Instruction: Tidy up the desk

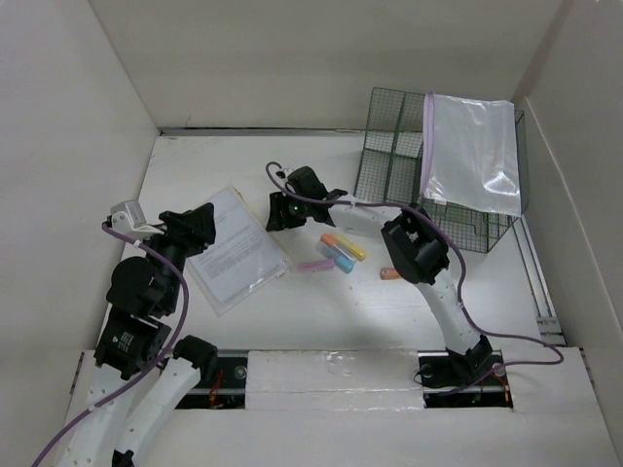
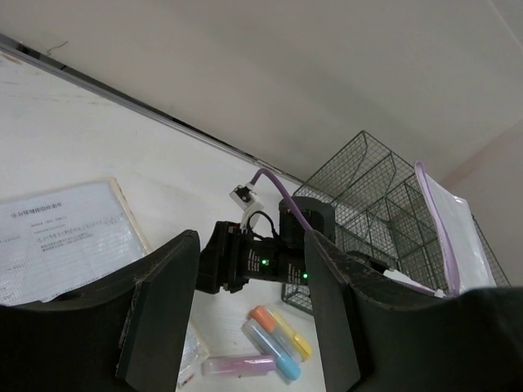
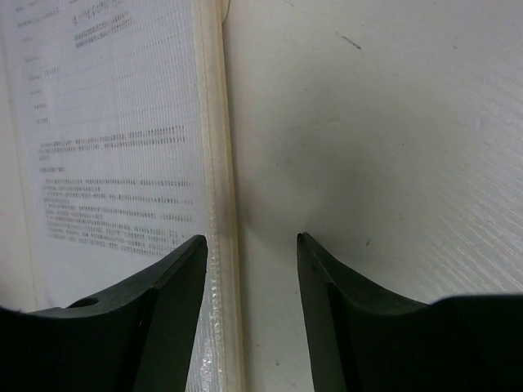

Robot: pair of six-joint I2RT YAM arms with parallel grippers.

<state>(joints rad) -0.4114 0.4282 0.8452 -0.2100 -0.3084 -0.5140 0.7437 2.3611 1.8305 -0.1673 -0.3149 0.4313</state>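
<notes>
The white desk [image 1: 321, 321] holds a printed sheet in a clear sleeve [image 1: 237, 248] left of centre. Four highlighters [image 1: 339, 253], orange, yellow, blue and pink, lie at centre. My right gripper [image 1: 280, 212] is open and empty, low over the sleeve's right edge. In the right wrist view its gripper [image 3: 252, 241] straddles the sleeve's sealed edge [image 3: 216, 163], one finger over the sheet and one over bare desk [image 3: 368, 122]. My left gripper [image 1: 206, 222] is open and empty above the sleeve's left side. The left wrist view [image 2: 252, 245] looks toward the right gripper and the highlighters [image 2: 278, 343].
A dark green wire-mesh rack [image 1: 399, 161] stands at the back right with a clear zip pouch [image 1: 472, 151] leaning in it; the rack also shows in the left wrist view [image 2: 368, 196]. A small orange item [image 1: 389, 274] lies by the right arm. White wall panels enclose the desk.
</notes>
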